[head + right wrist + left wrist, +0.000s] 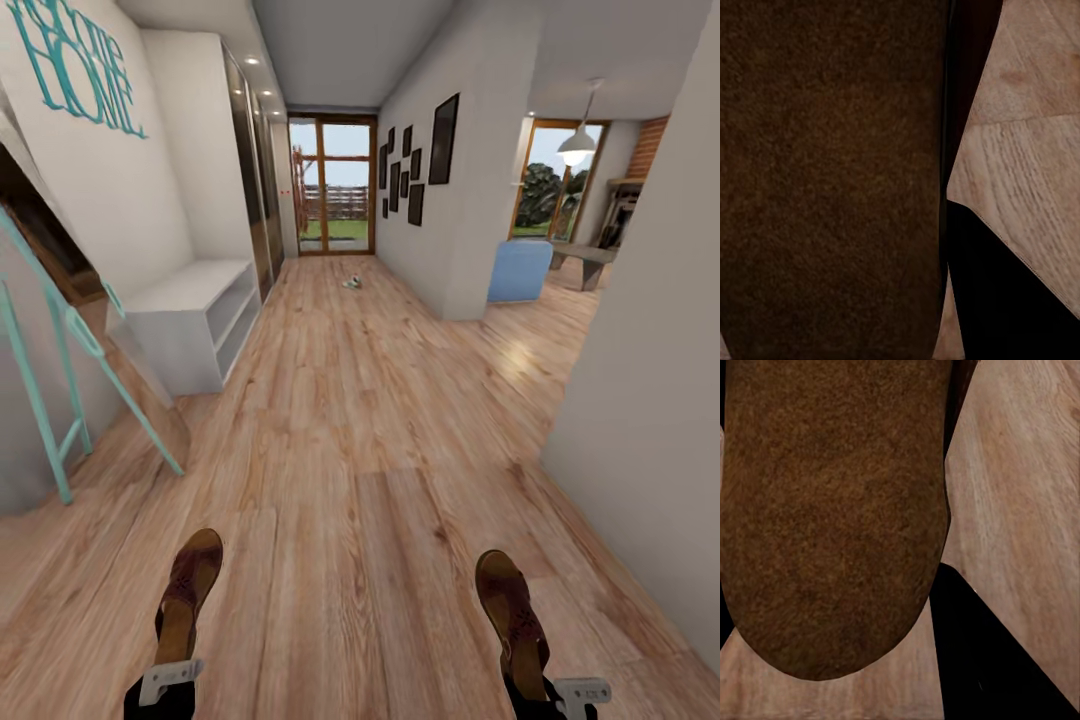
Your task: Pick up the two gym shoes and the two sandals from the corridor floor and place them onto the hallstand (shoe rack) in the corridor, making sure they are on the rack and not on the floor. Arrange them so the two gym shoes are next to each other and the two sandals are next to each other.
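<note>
Two dark brown sandals are held above the corridor floor (370,440) near the bottom of the head view. My left gripper (172,668) is shut on the heel of the left sandal (190,585). My right gripper (548,690) is shut on the heel of the right sandal (508,605). In each wrist view a brown sole sits close to the lens: the left sandal (832,510) and the right sandal (832,180). The pale grey hallstand (190,310) stands ahead on the left against the wall. Far down the corridor a small white gym shoe (352,283) lies on the floor.
A teal ladder frame (70,340) leans on the left wall in front of the hallstand. A grey wall (650,350) closes the right side. Past it are a blue chair (520,270) and a side room. A glass door (333,185) ends the corridor.
</note>
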Controlling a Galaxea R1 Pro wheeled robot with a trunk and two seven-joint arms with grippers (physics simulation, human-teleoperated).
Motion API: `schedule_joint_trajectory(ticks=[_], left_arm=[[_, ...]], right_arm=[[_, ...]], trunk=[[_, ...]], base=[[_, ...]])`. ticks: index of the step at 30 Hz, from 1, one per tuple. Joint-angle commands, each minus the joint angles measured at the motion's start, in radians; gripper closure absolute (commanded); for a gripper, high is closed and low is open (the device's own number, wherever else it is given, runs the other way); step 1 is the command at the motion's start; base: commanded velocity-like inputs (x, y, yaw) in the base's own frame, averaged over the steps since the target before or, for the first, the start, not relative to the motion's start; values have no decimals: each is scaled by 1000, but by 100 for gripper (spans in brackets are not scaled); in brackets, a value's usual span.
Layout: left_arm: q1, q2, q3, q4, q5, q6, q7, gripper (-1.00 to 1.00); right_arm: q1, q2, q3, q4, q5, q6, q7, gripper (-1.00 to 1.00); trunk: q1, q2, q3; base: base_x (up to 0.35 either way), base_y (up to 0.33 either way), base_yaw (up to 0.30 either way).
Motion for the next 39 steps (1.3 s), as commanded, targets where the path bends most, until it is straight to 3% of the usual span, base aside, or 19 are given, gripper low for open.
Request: schedule_joint_trajectory(ticks=[1, 15, 39], left_arm=[[-1, 0, 4, 1, 3, -1, -7, 100], [-1, 0, 4, 1, 4, -1, -7, 100], [-1, -2, 6, -3, 5, 1, -7, 100]], right_arm=[[-1, 1, -6, 1, 0, -1, 10, 100], [-1, 1, -6, 1, 0, -1, 10, 100], [-1, 1, -5, 1, 0, -1, 10, 100]], trunk=[[-1, 0, -1], [-1, 0, -6], [-1, 0, -12]], base=[[-283, -132, 277], [-300, -12, 276], [-13, -15, 277]])
